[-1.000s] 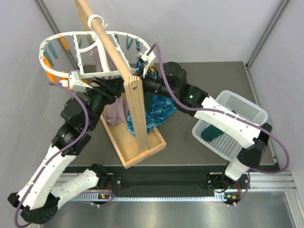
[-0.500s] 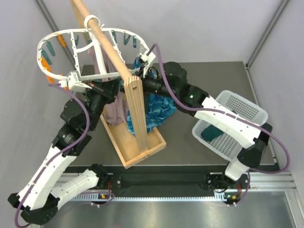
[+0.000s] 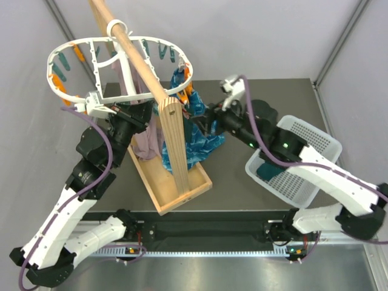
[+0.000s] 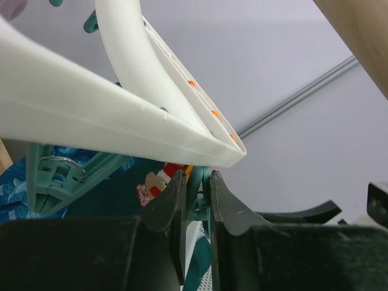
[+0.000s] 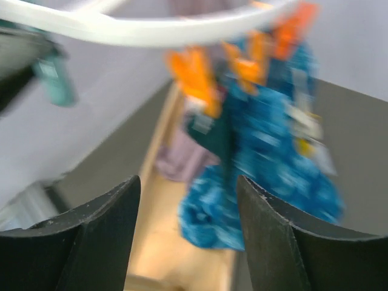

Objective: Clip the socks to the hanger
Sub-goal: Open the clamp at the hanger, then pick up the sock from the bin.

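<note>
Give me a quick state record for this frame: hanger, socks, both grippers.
hanger: white ring, hooked over the wooden pole
left gripper: under the rim, shut on a teal peg
right gripper: open, empty, clear of the hanger
sock on hanger: dark teal, below an orange peg; blurred
sock in basket: lying in the white basket, not yet clipped

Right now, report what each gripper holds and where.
The left gripper pinches what looks like a teal peg under the hanger rim; the right gripper is open, empty.
</note>
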You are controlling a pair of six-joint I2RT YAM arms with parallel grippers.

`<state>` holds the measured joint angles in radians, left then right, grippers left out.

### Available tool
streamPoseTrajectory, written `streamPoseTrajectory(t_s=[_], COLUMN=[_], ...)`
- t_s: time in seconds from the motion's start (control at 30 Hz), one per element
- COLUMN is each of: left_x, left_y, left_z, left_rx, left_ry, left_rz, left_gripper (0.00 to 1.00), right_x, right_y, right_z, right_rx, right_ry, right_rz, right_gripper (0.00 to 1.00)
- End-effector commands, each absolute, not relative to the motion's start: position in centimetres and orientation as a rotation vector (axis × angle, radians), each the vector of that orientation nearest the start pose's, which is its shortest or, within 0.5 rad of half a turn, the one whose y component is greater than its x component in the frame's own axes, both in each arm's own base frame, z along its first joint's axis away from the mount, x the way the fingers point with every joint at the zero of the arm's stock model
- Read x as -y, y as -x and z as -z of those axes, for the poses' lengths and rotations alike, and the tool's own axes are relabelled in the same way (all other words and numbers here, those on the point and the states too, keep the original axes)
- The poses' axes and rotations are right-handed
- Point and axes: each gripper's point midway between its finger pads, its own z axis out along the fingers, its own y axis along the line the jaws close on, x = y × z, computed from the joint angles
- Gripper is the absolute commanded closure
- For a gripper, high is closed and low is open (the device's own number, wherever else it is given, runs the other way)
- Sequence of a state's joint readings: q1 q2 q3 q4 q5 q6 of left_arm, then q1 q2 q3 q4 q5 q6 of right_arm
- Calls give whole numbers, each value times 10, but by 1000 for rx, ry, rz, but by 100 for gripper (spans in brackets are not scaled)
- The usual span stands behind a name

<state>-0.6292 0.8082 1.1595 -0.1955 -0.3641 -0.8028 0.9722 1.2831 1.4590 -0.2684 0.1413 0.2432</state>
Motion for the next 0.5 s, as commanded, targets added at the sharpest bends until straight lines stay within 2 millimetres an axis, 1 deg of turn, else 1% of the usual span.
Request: streamPoseTrajectory(t_s=[0.0,0.03,0.07,0.1,0.13,0.17,0.2,0.23,0.3,0.33,0.37,0.4,0.43,0.47], left_x=[148,148,148,148,148,147,148,149,151,152,153,152,152,152], left_y=[-252,-252,-251,-251,-250,-250,-249,-250,-249,-249,-249,-248,-248,-248], left_z=[-462,-463,-462,-461,-461,-460,-460,-459,-460,-459,-459,-458,-458,-455], left_rx=[-1424,-1423,-1426,-1426,-1425,-1426,-1425,-1428,-1429,-1433,-1438,-1443,-1441,-1447], left_ry=[435,435,433,433,433,437,438,438,428,420,418,418,420,423], left_rz=[961,962,962,961,965,965,972,975,983,986,986,984,989,987], left_gripper=[100,100,100,100,100,100,100,100,100,100,100,100,100,100], right_x=[-247,-222,-188,-168,-135,-115,-98,-65,-41,-18,-12,-4,14,20], right_y=[-270,-278,-281,-283,-293,-293,-296,-302,-308,-311,-317,-320,-322,-328], right_z=[-389,-381,-381,-359,-350,-348,-329,-319,-293,-284,-265,-250,-238,-213], right_rx=[-1671,-1688,-1680,-1722,-1735,-1731,-1767,-1785,-1849,-1867,-1928,-1966,-1997,-2065], right_ry=[285,213,99,68,-25,-96,-126,-212,-266,-333,-341,-369,-433,-489], right_rz=[-442,-351,-265,-190,-111,-102,-51,27,78,140,162,185,216,229], right_gripper=[36,35,34,34,34,34,34,34,35,35,35,35,34,34])
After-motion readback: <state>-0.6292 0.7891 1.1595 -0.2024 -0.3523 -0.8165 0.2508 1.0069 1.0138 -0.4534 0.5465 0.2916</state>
